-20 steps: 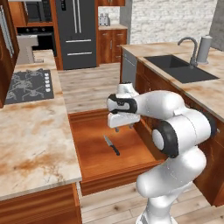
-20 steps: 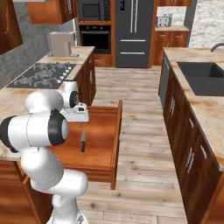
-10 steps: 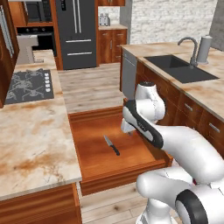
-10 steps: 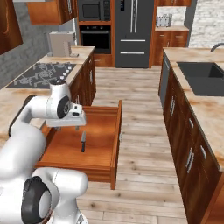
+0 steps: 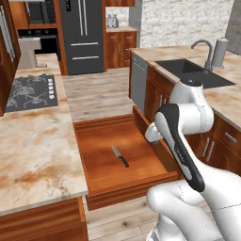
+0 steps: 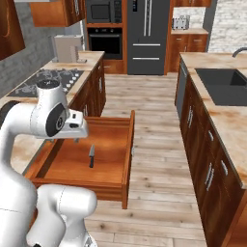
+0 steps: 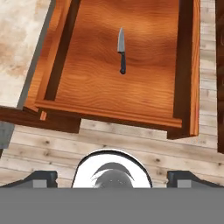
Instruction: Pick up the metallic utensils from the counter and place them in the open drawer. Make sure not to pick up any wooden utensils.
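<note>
Claw (image 7: 112, 178) spread wide and holding nothing, its two dark fingertips (image 7: 41, 178) far apart at the lower edge of the hand view, raised above the wood floor (image 7: 131, 144) just off the near side of the drawer (image 7: 105, 114). Drawer pulled fully out from under the counter (image 5: 33, 155), reddish-brown, wide and shallow, flat-bottomed. Knife (image 5: 120, 156) lying flat inside the drawer near the middle of its floor, black handle and silver blade, touching none of the drawer's walls. In the left base view, blade toward the drawer's far side, handle toward its near side, lying slightly slantwise. In the hand view, knife (image 7: 122, 50) well up from the fingertips, blade pointing away. In the right base view, same knife (image 6: 91, 156) on the drawer (image 6: 126, 159) floor, partly below the white wrist. Counter beside the drawer beige and marbled with rust veins, on a reddish-brown base. Stovetop (image 5: 29, 92) set into that same counter, farther back from the drawer. Sink (image 5: 193, 71) with a curved tap in the opposite counter, across the floor from the drawer. Dark fridge (image 5: 84, 33) at the far wall, well beyond the drawer. Fork and wooden utensils not made out on the counter in these views.
</note>
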### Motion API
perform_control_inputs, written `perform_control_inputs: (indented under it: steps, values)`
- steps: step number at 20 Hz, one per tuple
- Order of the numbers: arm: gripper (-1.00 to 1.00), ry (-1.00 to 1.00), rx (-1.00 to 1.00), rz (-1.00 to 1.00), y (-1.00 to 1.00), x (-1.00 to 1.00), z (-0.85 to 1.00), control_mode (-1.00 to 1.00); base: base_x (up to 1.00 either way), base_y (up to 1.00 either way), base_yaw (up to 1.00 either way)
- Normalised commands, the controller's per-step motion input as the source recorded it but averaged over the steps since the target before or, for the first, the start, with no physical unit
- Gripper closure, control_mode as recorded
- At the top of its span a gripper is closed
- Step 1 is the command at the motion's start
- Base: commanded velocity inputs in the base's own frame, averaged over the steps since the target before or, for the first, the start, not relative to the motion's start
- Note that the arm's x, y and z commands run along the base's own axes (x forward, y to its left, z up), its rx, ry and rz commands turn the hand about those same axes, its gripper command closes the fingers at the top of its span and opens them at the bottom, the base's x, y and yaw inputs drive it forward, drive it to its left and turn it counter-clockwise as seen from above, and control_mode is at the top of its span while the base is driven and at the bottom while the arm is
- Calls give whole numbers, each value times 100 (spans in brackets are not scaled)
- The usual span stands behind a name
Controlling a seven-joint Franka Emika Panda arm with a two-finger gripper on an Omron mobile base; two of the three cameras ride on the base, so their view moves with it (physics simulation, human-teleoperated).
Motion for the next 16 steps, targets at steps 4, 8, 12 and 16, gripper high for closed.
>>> perform_control_inputs:
  steps: [4,8,12,16]
  values:
    - [-100,-23,0,0,0,-33,72,-100,0,0,0]
    - [-100,-13,2,-4,-2,0,12,-100,0,0,0]
    - [-100,0,0,0,0,0,0,-100,0,0,0]
    - [-100,0,0,0,0,-3,0,100,-13,-6,-3]
